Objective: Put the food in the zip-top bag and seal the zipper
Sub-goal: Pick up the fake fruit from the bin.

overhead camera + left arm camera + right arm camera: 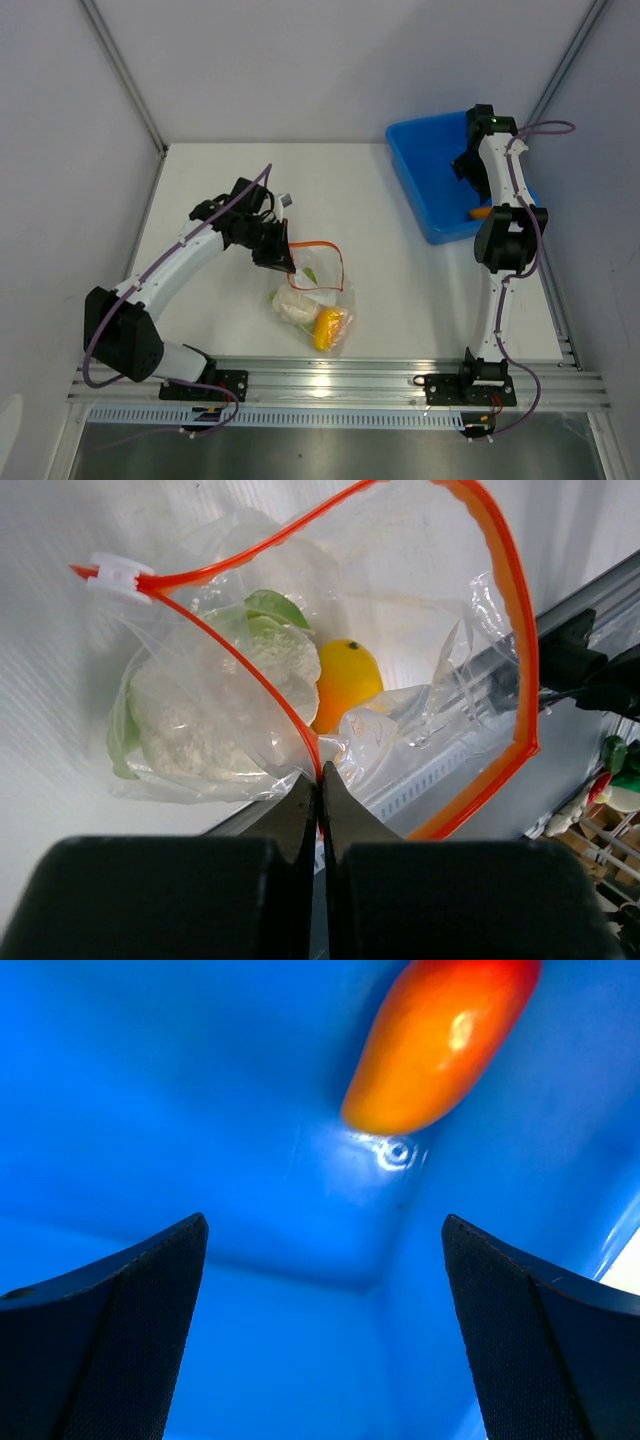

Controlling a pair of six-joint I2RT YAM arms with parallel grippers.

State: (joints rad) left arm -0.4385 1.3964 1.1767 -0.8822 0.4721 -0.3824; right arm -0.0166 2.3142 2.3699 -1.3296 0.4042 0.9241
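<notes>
Nearest the left wrist camera, my left gripper [320,780] is showing its jaws pressed together on the zipper [515,630] at the near lip of the zip-top bag [440,740]. They are pinching the orange-red strip so that the mouth is gaping in a wide loop, and a white slider tab [118,573] is sitting at the strip's far left end. Inside the bag, the white-and-green cauliflower [220,710] is lying against the yellow-orange piece [345,680], the two touching. I'm judging that this pinch is what is holding the mouth open, so I'm aiming to hold it steady rather than tug, since the thin, crinkly film could slip or fold the opening shut. In the right wrist view, the right gripper [325,1235] is hanging inside the blue bin [200,1110] with its jaws spread wide and holding nothing. The red-orange piece [440,1040] is lying ahead of the fingertips in the bin's corner, apart from them. To take it well, I'm thinking of advancing until the piece is between the pads, then closing across its narrow width while minding the walls close by. From the top external view, the bag is resting on the tabletop [400,290] by the left arm and the bin is sitting far right, well apart. That means the carry across will be needing a clean drop into that open loop.
</notes>
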